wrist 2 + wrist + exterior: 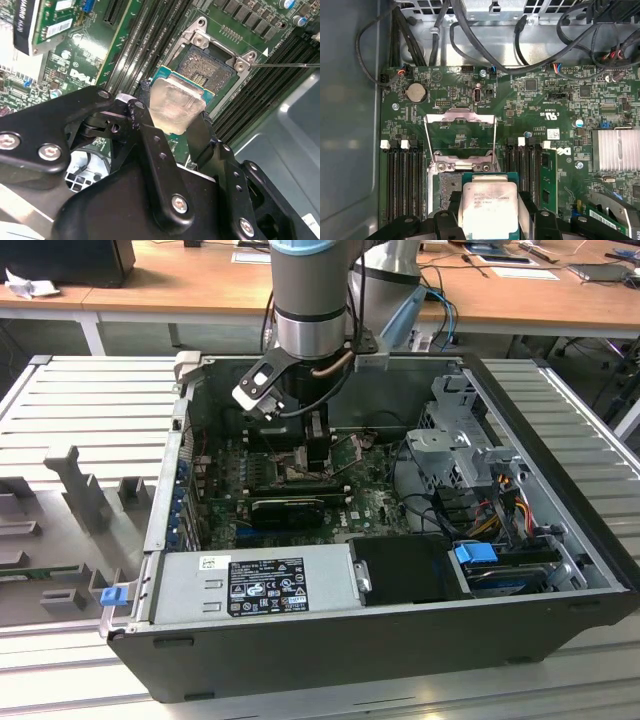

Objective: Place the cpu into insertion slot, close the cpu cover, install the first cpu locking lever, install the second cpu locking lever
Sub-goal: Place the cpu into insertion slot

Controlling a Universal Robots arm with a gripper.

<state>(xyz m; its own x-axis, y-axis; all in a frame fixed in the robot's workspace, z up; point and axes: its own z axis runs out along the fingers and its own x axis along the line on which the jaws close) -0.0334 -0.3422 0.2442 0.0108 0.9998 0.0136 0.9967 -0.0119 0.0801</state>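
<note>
**Computer case** (pixel 330 655): lies open across the centre of the exterior view.

**Motherboard** (pixel 375 502): lies flat on the case floor.

**Arm** (pixel 310 300): enters at the upper centre of the exterior view and reaches straight down over the upper middle of the board.

**Gripper** (pixel 172 120): its two black fingers (pixel 141 112) are pinched on opposite edges of the cpu (pixel 490 207). The metal top of the cpu faces up.

**Cover** (pixel 461 118): swung open, lying away from the slot beyond its hinge.

**Slot** (pixel 207 67): uncovered, with the dark contact field exposed.

**Critical relation:** the cpu hangs over the slot but is not centred on it. A strip of slot shows to the left of the cpu in the first wrist view, and past the cpu's edge away from the hinge in the second. The slot centre therefore lies from the cpu away from the open cover, and toward the left in the first wrist view.

**Orientation:** the cpu is square and has no long axis. Its edges run nearly parallel to the slot rim. It is judged to be held just above the slot and not yet seated.
</note>
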